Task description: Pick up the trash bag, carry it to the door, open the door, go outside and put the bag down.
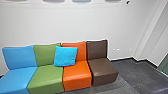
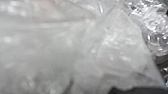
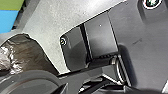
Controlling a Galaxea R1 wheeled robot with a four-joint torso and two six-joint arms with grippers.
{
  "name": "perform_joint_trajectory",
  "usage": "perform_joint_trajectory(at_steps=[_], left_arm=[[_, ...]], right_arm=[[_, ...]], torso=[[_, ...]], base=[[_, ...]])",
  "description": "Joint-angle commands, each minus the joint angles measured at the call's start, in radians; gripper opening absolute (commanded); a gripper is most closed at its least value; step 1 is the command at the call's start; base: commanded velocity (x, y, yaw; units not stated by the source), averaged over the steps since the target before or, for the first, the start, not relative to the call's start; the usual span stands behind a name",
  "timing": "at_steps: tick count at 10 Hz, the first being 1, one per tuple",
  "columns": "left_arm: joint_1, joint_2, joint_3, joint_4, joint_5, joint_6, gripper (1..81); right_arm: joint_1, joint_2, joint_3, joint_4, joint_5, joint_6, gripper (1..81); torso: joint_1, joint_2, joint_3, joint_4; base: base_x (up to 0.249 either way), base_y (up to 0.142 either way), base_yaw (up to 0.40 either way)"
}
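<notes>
Pale, translucent plastic of the trash bag (image 2: 75,47) lies close to the camera in the left wrist view, creased and shiny, with a more crumpled, glossy part toward one edge. In the right wrist view, a brownish, see-through part of the trash bag (image 3: 30,53) bulges beside the robot's own dark plate and jointed bar, above a grey floor. Whether the left gripper is closed on the plastic cannot be made out. The state of the right gripper cannot be made out either.
A row of blue, green, orange and brown seats (image 1: 77,78) stands along a white wall (image 1: 62,25), with a bright blue cushion (image 1: 65,56) on it. Dark floor (image 1: 135,72) extends to the right, toward a wall corner and a greenish panel (image 1: 164,65).
</notes>
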Motion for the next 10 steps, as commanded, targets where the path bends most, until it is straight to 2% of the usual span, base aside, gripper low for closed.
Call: perform_joint_trajectory(at_steps=[1, 2, 3, 4, 7, 8, 9, 10], left_arm=[[-0.043, -0.008, -0.013, -0.009, 0.096, 0.012, 1.0], [-0.043, -0.005, -0.013, -0.009, 0.096, 0.012, 1.0], [-0.042, -0.002, -0.013, -0.009, 0.096, 0.012, 1.0], [-0.042, 0.000, -0.013, -0.009, 0.096, 0.012, 1.0], [-0.042, 0.013, -0.019, -0.009, 0.096, 0.012, 1.0], [-0.042, 0.021, -0.035, -0.011, 0.096, 0.012, 1.0], [-0.040, 0.032, -0.056, -0.013, 0.096, 0.012, 1.0], [-0.037, 0.044, -0.076, -0.011, 0.096, 0.012, 1.0]], right_arm=[[0.040, 0.000, -0.024, -0.016, -0.065, -0.005, 81.1], [0.041, 0.006, -0.029, -0.019, -0.067, -0.005, 81.1], [0.044, 0.008, -0.022, -0.021, -0.067, -0.009, 81.1], [0.044, 0.008, -0.022, -0.023, -0.067, -0.011, 81.1], [0.041, 0.025, -0.055, -0.023, -0.065, -0.011, 81.1], [0.041, 0.029, -0.065, -0.023, -0.065, -0.011, 81.1], [0.041, 0.034, -0.073, -0.023, -0.065, -0.011, 81.1], [0.041, 0.036, -0.075, -0.023, -0.067, -0.011, 81.1]], torso=[[-0.064, 0.098, 0.093, 0.000], [-0.088, 0.136, 0.126, 0.000], [-0.112, 0.172, 0.068, 0.000], [-0.131, 0.200, 0.088, 0.000], [-0.195, 0.299, 0.105, 0.000], [-0.155, 0.236, 0.105, 0.000], [-0.177, 0.269, 0.142, 0.000], [-0.184, 0.280, 0.159, 0.000]], base=[[0.000, 0.000, 0.000], [0.000, 0.000, 0.000], [0.000, 0.000, 0.000], [0.000, 0.000, 0.000], [0.000, 0.000, 0.000], [0.000, 0.000, 0.000], [0.000, 0.000, 0.000], [0.000, 0.000, 0.000]])
